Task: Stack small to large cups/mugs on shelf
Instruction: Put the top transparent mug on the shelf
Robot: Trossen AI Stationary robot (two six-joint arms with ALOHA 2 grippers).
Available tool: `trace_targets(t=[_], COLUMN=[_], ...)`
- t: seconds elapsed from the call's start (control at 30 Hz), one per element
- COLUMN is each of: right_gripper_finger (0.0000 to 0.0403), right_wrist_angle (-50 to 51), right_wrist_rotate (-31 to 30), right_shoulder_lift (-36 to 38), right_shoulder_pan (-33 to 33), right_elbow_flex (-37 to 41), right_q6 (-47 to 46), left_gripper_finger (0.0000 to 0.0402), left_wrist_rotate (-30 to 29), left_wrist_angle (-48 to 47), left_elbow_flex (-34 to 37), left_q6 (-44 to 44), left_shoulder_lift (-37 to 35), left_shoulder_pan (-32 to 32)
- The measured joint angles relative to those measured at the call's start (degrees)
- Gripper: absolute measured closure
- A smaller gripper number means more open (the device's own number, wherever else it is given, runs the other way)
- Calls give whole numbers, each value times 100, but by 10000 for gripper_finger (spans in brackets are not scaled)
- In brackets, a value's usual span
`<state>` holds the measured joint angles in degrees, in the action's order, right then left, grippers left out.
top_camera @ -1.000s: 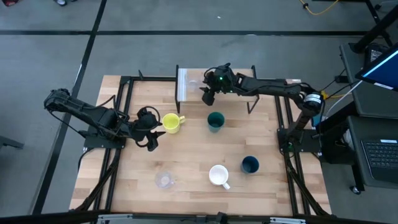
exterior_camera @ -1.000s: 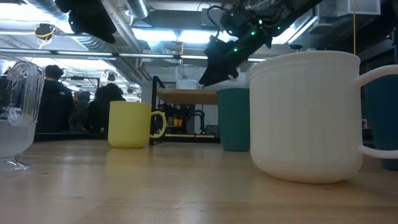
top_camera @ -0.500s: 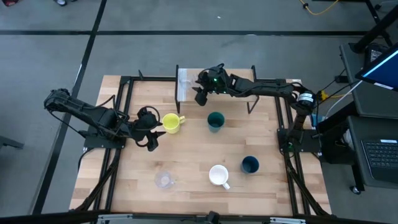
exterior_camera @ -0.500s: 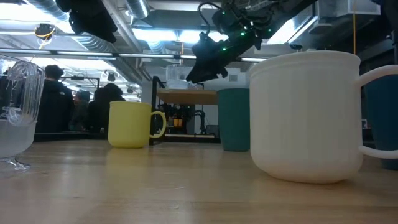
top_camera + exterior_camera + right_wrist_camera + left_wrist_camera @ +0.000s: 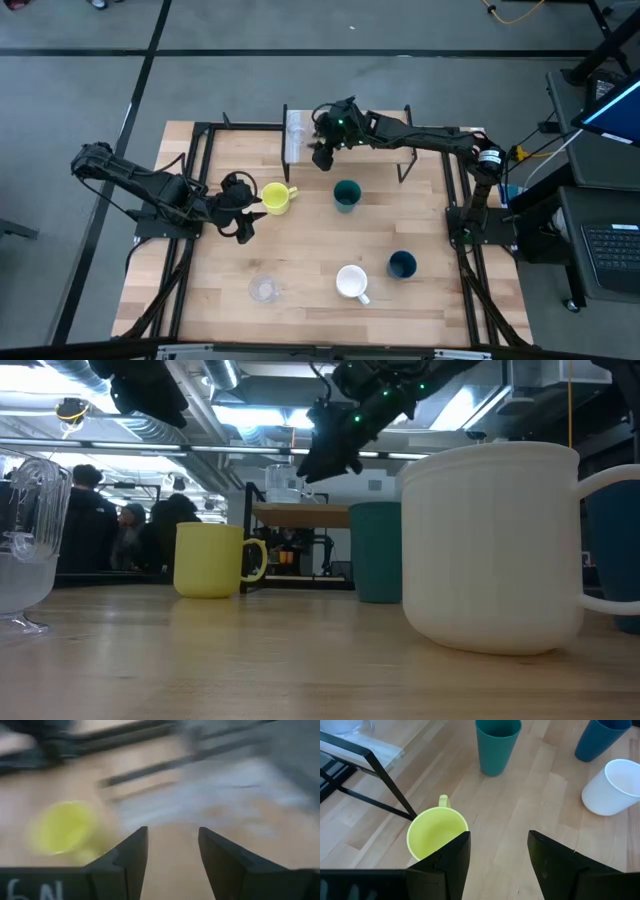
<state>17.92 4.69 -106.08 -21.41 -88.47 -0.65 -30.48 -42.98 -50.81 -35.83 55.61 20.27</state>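
Note:
The shelf [image 5: 370,135] stands at the table's far side, with one tiny clear glass [image 5: 296,129] on its left end. My right gripper [image 5: 321,152] hovers open and empty over that end, just right of the glass; it also shows in the low view [image 5: 312,464]. My left gripper [image 5: 497,850] is open beside the yellow mug [image 5: 275,197], which stands just ahead of its fingers [image 5: 437,832]. The teal-green cup [image 5: 346,194], dark blue cup [image 5: 402,264], white mug [image 5: 351,282] and second clear glass [image 5: 263,290] stand on the tabletop.
Black metal frames [image 5: 195,160] run along the table's left and right sides. The shelf's thin black legs [image 5: 390,790] stand close to the yellow mug. People show in the room beyond the table [image 5: 95,520]. Bare wood lies between the cups at the table's middle [image 5: 310,235].
My right gripper has moved along the shelf toward the table's left edge and risen a little, ending over the shelf's left end by the clear glass. My left arm has kept still.

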Motion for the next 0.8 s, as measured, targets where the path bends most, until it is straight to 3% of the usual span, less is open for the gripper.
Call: trace_targets(t=[0.07, 0.13, 0.57, 0.8], right_gripper_finger=[226, 226, 226, 226], right_wrist_angle=[-114, -446, -1357, -1612], right_wrist_rotate=[777, 982, 937, 487], right_shoulder_lift=[-10, -15, -535, -493], right_shoulder_pan=[30, 72, 107, 83], right_elbow_flex=[10, 76, 157, 157], right_q6=[-103, -106, -193, -178], left_gripper_finger=[210, 210, 210, 210], left_wrist_rotate=[0, -3, -15, -14], left_wrist_angle=[-1, 0, 7, 4], left_elbow_flex=[0, 0, 0, 0], left_q6=[3, 4, 39, 42], left_shoulder_lift=[0, 0, -1, 0], left_shoulder_pan=[0, 0, 0, 0])
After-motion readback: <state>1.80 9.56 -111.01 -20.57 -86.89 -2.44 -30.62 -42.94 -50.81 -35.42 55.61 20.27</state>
